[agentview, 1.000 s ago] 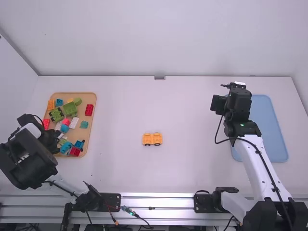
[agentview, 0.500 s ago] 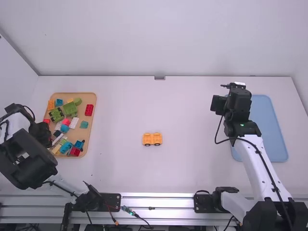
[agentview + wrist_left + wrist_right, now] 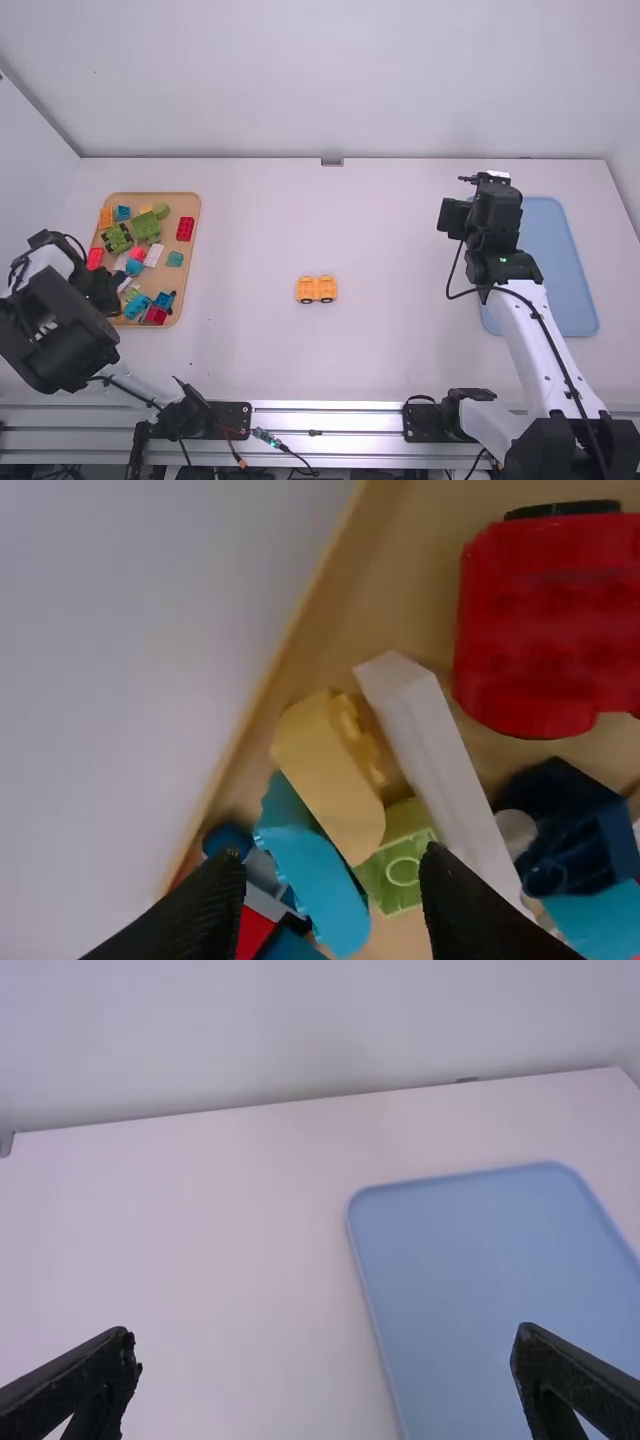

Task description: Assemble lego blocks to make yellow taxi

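Picking a taxi piece seemed in hand: the left claw (image 3: pixel 333 862) hung spread near the yellow block (image 3: pixel 322 778), needing alignment, then closing; the right claw (image 3: pixel 328 1342) gaped.

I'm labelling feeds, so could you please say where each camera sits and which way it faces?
High view: above and behind, facing forward-down; left arm, right arm show.
Left wrist view: left wrist, facing the wooden tray; left claw shows.
Right wrist view: right wrist, facing blue tray and wall; right claw shows.
High and right wrist views share the blue tray.
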`<action>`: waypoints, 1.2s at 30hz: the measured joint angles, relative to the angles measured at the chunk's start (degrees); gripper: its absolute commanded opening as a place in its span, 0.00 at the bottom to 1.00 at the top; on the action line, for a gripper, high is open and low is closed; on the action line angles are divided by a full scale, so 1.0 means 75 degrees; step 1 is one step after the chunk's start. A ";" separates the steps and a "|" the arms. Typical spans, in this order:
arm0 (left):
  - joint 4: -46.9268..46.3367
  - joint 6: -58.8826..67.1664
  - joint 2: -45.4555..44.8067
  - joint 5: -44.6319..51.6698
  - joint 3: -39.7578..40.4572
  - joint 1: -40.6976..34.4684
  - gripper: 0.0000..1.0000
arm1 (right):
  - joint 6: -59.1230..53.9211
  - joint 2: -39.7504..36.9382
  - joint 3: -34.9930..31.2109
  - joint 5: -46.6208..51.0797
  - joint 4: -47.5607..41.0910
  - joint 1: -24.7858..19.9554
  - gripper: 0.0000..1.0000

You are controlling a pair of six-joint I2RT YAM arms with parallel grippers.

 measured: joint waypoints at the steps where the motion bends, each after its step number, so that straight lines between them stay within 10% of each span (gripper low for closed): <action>1: 0.0172 0.0003 0.0000 0.0015 -0.0099 -0.0003 0.39 | 0.0017 0.0000 0.0000 0.0000 0.0000 0.0000 0.99; 36: 0.2465 -0.0699 0.0000 -0.0484 -0.1524 0.0000 0.52 | -0.0047 0.0000 0.0000 0.0000 0.0105 0.0000 0.99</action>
